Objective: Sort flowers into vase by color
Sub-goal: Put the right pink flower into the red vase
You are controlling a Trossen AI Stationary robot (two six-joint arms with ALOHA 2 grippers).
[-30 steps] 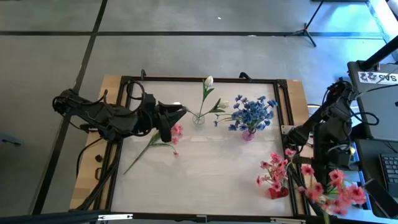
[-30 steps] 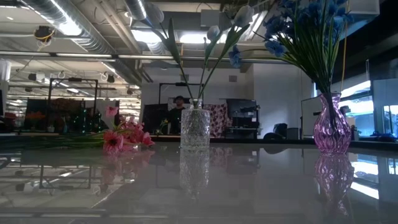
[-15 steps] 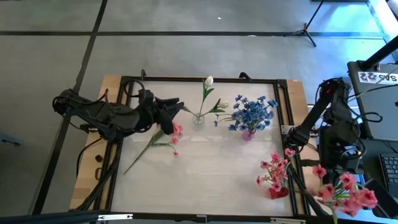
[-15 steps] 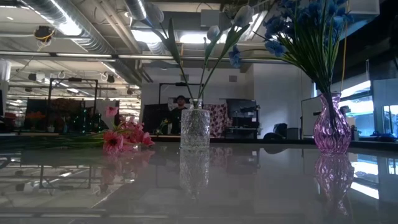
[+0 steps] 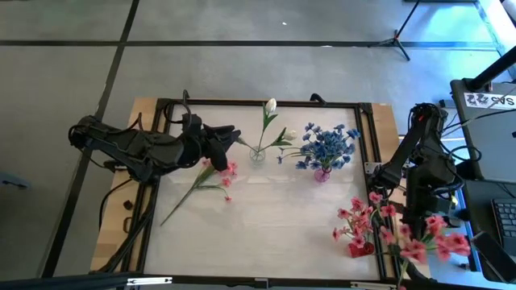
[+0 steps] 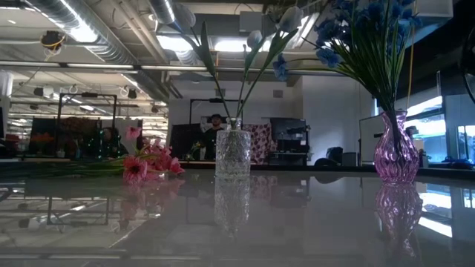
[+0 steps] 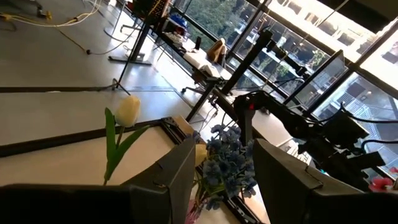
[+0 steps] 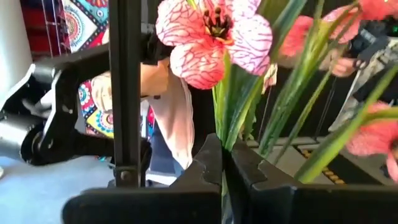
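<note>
One pink sprig (image 5: 201, 182) lies flat on the table's left half, with its blooms (image 6: 148, 163) toward the clear vase (image 5: 257, 154) that holds white buds (image 7: 128, 111). A purple vase (image 5: 322, 174) holds blue blooms (image 7: 225, 163). A red vase (image 5: 359, 248) near the right edge holds pink blooms. My left gripper (image 5: 233, 135) is open in the air above and just beyond the lying sprig's blooms, touching nothing. My right gripper (image 5: 419, 213) is past the table's right edge, shut on a bunch of pink sprigs (image 5: 431, 242). My right gripper pinches the green stems (image 8: 231, 124) of the pink sprigs between its two shut fingers, several stems together. The bunch is lifted clear of the table, beside the right frame rail. Its blooms (image 8: 214, 34) stand out past the fingertips.
A black frame (image 5: 258, 103) rims the table. Between the lying sprig and the red vase the tabletop (image 5: 274, 225) is bare. A desk with equipment (image 5: 492, 161) stands close to the right arm. People show in the room beyond the table.
My left gripper has barely moved, staying high near the blooms of the lying pink sprig, which has stayed in place. My right arm has swung the held pink bunch out to the right and then back toward the red vase.
</note>
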